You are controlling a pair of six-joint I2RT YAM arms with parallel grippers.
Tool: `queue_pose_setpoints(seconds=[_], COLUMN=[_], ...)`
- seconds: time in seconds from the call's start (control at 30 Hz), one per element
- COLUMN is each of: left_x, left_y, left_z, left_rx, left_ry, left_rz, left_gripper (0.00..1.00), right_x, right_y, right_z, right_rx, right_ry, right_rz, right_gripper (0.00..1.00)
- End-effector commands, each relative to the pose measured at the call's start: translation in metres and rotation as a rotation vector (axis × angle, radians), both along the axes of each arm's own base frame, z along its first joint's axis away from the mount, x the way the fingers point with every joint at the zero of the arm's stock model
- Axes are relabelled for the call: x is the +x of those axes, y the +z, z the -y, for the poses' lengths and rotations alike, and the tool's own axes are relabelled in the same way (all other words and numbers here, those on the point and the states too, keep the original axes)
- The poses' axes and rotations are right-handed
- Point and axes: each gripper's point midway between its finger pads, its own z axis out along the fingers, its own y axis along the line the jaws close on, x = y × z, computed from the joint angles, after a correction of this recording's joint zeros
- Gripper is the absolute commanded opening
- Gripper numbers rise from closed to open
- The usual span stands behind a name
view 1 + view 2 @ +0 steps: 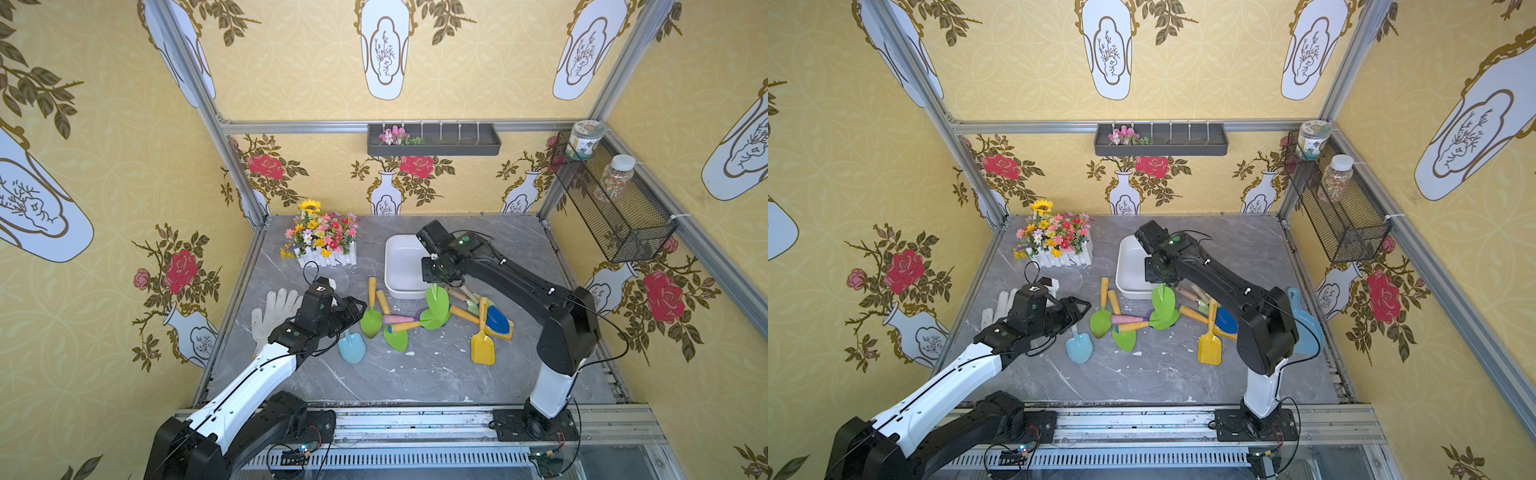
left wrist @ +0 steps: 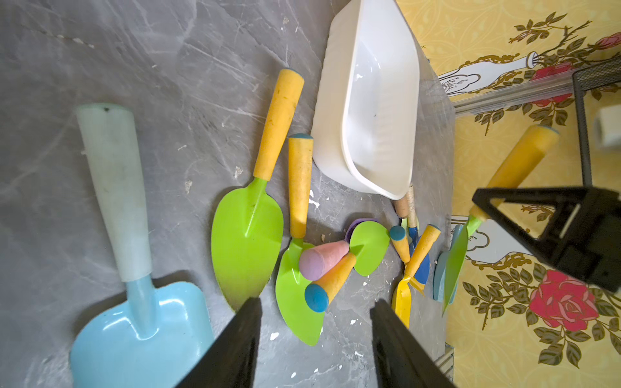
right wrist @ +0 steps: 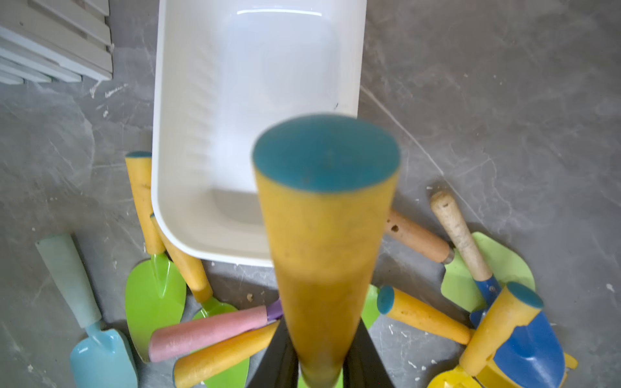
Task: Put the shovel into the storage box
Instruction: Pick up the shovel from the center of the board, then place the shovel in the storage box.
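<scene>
White-and-black arms (image 1: pixel 266 374), green dots (image 1: pixel 464 239), perhaps stickers, near wrists.

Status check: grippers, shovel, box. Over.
Right gripper shut on green shovel, lifted at storage box near corner. Left gripper open, empty. Loose shovels crowd box's near end.

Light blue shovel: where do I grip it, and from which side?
Probably the pale handle of the light blue shovel, from above with the left gripper, jaws across it: it lies flat with bare table either side, narrow and round, while the blade is wide.
</scene>
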Motion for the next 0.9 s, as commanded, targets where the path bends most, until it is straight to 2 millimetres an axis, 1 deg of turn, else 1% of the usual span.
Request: queue_pose_setpoints(seconds=[0.0,0.07,0.1,0.23,0.33,0.37,0.4,0.5,0.57,0.73,0.87], left_x=[0.0,-0.001,-0.001,-0.003,-0.004,-0.004,-0.004,-0.006,-0.007,-0.007,-0.007], left_y=[0.004,0.004,0.005,0.005,0.005,0.004,0.003,0.001,-0.002,-0.006,-0.008], left_z=[0.001,0.001,0.001,-0.001,-0.002,-0.002,-0.003,-0.003,-0.004,-0.003,-0.003], left_rx=[-0.01,-0.012,-0.013,-0.009,-0.005,-0.005,-0.003,-0.003,-0.001,0.001,0.003], left_ry=[-0.008,-0.006,-0.006,-0.001,0.001,0.003,0.005,0.006,0.009,0.009,0.007], left_rz=[0.023,0.021,0.022,0.019,0.015,0.013,0.011,0.004,-0.002,-0.015,-0.02], left_gripper=[0.57,0.57,0.57,0.57,0.57,0.57,0.57,0.57,0.57,0.57,0.57], right_x=[0.025,0.044,0.052,0.081,0.096,0.101,0.106,0.113,0.114,0.11,0.103], right_y=[0.003,0.006,0.004,-0.01,-0.027,-0.027,-0.033,-0.049,-0.06,-0.088,-0.101], right_z=[-0.002,-0.006,-0.008,-0.017,-0.021,-0.022,-0.021,-0.019,-0.018,-0.012,-0.004], right_rx=[-0.003,0.007,0.014,0.042,0.036,0.036,0.026,0.011,-0.009,-0.066,-0.096], right_ry=[0.01,0.002,-0.004,-0.016,-0.026,-0.029,-0.037,-0.046,-0.041,-0.039,-0.056], right_rz=[0.004,0.024,0.021,0.016,0.006,0.015,0.016,-0.003,-0.019,-0.073,-0.098], right_gripper=[0.17,0.18,0.18,0.17,0.18,0.18,0.18,0.18,0.18,0.18,0.18])
